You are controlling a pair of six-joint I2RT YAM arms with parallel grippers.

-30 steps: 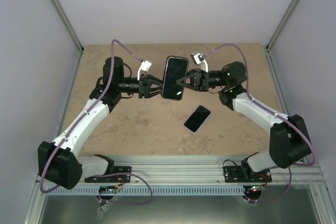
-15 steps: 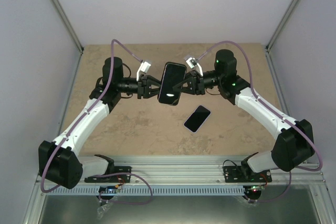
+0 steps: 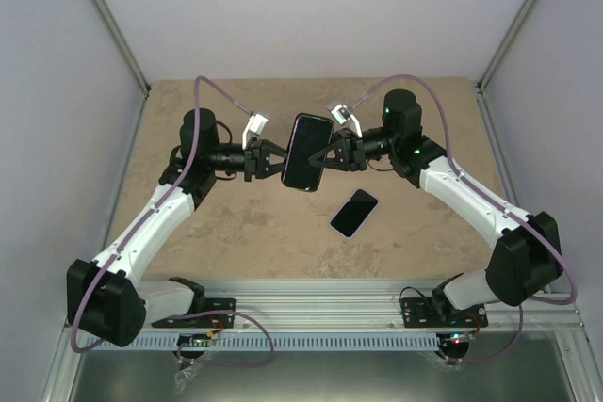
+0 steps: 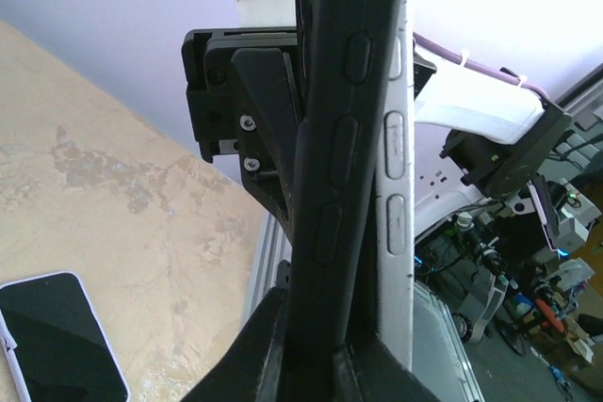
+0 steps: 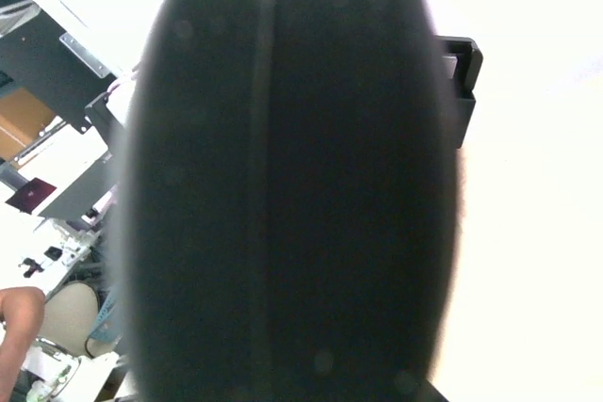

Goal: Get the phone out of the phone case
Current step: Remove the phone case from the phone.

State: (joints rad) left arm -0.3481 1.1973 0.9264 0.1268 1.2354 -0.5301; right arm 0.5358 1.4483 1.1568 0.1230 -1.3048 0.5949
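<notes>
A phone in a black case (image 3: 306,151) hangs in the air over the middle of the table, screen up and tilted, held between both arms. My left gripper (image 3: 281,162) is shut on its left edge. In the left wrist view the black case edge (image 4: 330,167) with its buttons runs up from between my fingers (image 4: 254,345), and a silver phone edge (image 4: 398,138) shows beside it. My right gripper (image 3: 327,157) is shut on the right edge. The right wrist view is filled by the dark case (image 5: 283,185), and the fingers are hidden.
A second phone with a pale rim (image 3: 354,213) lies flat, screen up, on the tan table (image 3: 217,233) right of centre, below the held phone. It also shows in the left wrist view (image 4: 57,336). Grey walls enclose the table on three sides.
The held phone has shifted a little left and down and tilted more. The right arm has turned its wrist a little. The right grip has stayed on; the left has just closed.
</notes>
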